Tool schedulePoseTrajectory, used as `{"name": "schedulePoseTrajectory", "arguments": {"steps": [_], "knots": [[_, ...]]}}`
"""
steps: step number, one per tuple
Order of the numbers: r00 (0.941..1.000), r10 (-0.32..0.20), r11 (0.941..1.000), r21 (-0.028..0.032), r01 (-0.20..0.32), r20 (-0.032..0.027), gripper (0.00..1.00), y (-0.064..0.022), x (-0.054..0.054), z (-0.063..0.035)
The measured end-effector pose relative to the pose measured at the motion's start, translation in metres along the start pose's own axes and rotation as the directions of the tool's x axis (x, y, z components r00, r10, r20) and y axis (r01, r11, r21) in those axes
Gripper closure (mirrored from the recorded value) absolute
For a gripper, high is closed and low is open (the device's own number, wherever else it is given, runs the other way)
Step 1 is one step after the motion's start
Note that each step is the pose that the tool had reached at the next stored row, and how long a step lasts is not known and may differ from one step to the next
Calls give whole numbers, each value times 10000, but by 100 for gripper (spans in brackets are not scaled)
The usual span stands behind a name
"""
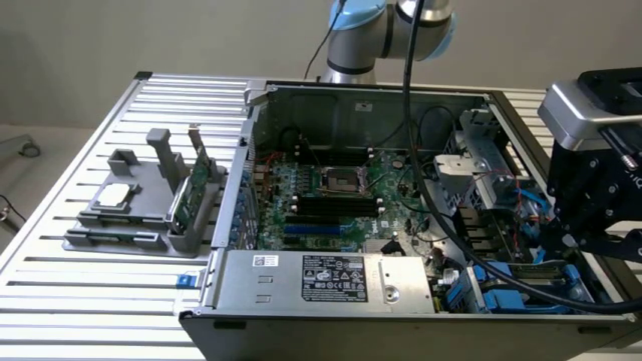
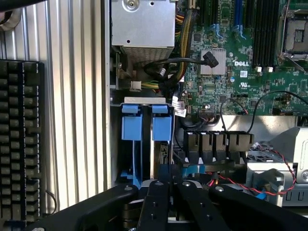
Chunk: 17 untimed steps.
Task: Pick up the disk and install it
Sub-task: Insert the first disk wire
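Note:
The disk's blue plastic bracket stands edge-on in the drive bay at the case's corner, beside a second blue bracket. Its metal face and white label are hidden. My black gripper hangs directly over this bay, its tip by a blue strip at the bay's edge. In the exterior view the gripper is at the right side of the open computer case, above the blue drive bay. A thick black cable runs from the arm down to it.
A grey holder at the exterior view's left carries an upright green circuit card and a small silver chip. The power supply, motherboard and loose cables crowd the case. A black keyboard lies beside the case.

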<state>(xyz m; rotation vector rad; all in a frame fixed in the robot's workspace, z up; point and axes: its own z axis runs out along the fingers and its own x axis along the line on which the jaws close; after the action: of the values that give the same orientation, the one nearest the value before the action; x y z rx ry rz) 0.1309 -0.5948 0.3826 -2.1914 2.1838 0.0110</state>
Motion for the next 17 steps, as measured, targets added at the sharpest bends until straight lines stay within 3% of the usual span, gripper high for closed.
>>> {"name": "schedulePoseTrajectory", "arguments": {"steps": [1,4,6,7,9,15,17], "knots": [[10000,0,10000,0,0,0,83,0,0,0],[10000,0,10000,0,0,0,64,0,0,0],[10000,0,10000,0,0,-1,64,1,-1,-1],[10000,6,10000,0,-6,-3,58,4,-3,-6],[10000,51,10000,2,-51,-4,58,6,-10,-33],[10000,87,10000,3,-87,-5,58,2,-53,-282],[10000,87,10000,3,-87,-2,58,1,-69,-318]]}}
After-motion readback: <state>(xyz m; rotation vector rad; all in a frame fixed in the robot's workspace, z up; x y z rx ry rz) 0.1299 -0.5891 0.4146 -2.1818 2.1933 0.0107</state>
